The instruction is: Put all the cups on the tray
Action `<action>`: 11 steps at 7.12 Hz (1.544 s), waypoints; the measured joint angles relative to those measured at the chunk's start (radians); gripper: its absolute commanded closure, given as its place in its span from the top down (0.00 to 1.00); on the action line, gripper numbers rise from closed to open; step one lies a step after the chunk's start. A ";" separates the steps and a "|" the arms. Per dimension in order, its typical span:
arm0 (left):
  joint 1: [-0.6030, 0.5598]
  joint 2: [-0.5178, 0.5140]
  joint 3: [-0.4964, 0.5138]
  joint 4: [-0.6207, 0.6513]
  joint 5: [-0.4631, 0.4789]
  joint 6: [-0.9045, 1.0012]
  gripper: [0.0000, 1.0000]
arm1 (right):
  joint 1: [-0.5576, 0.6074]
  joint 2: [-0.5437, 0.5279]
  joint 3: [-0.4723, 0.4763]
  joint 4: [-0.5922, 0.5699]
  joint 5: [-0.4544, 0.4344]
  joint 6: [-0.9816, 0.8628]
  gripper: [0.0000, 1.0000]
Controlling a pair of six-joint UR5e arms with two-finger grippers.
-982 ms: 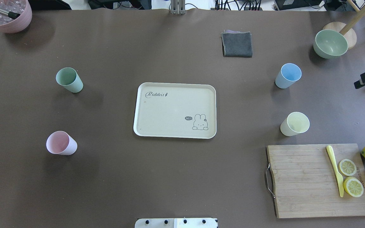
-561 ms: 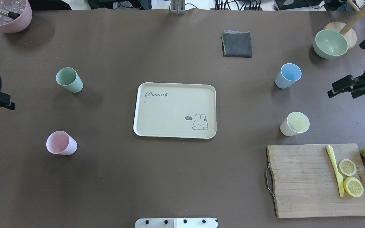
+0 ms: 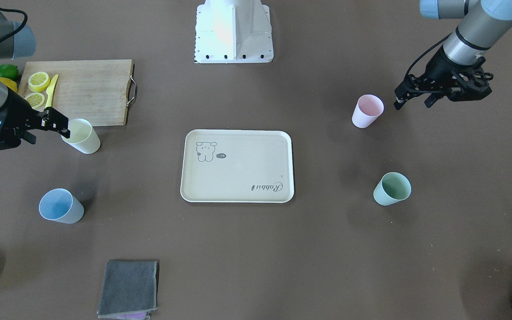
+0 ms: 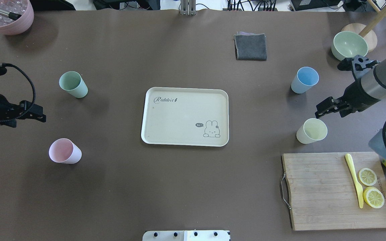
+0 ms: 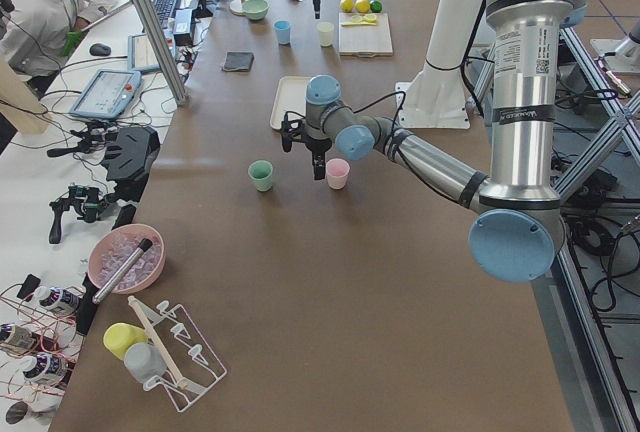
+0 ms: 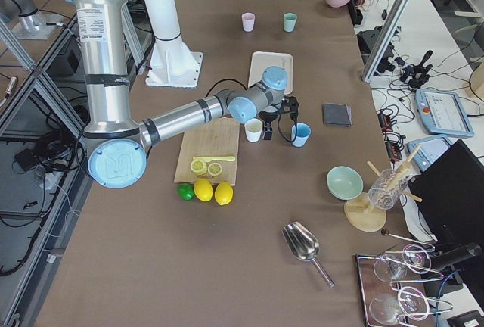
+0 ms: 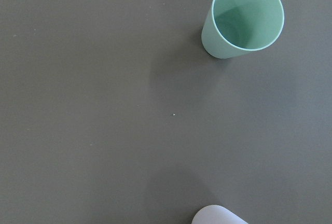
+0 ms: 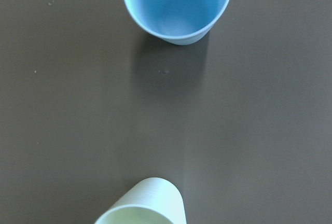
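Nothing is on the tray (image 4: 179,113) yet. It lies bare at the middle of the table (image 4: 186,187), and all four cups stand upright on the table around it, mouths up, long axes vertical.

By the overhead view, the green cup (image 4: 73,84) and the pink cup (image 4: 64,151) are out at the tray's 9 o'clock side. The blue cup (image 4: 304,80) and the yellow cup (image 4: 311,131) are out at its 3 o'clock side.

The right hand (image 4: 333,110) hangs between its two cups with its fingers spread and nothing held. The yellow cup is just beside it at about 7 o'clock, and the blue one is farther off at 11. Its wrist camera agrees: blue at 12 o'clock, the yellow rim at the 6 o'clock edge.

The left hand (image 4: 25,119) is likewise open and empty. The pink cup is near it at 5 o'clock and the green one at 1 o'clock.

Each arm is plainly the nearer one for its own pair, and the right hand looks closest to a grasp. What the next move likely turns on is that small offset to the yellow cup — the hand has to shift toward 7 o'clock until the fingers straddle the wall, then come down along the upright axis. How high the fingers hang above the rim I cannot tell.
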 measured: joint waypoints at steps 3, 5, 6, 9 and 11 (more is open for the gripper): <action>0.043 -0.051 0.008 0.005 0.000 -0.095 0.97 | -0.077 0.003 -0.041 0.001 -0.051 0.002 0.00; 0.075 -0.069 0.012 0.006 0.008 -0.143 0.83 | -0.087 0.011 -0.050 -0.001 -0.049 -0.008 0.00; 0.103 -0.069 0.018 0.006 0.033 -0.158 0.81 | -0.088 0.034 -0.051 -0.005 -0.043 -0.007 0.00; 0.173 -0.043 0.045 0.002 0.104 -0.151 0.83 | -0.103 0.183 -0.047 -0.063 -0.028 0.087 0.00; 0.175 -0.009 0.037 -0.002 0.114 -0.103 0.83 | -0.175 0.306 -0.056 -0.091 -0.051 0.249 0.00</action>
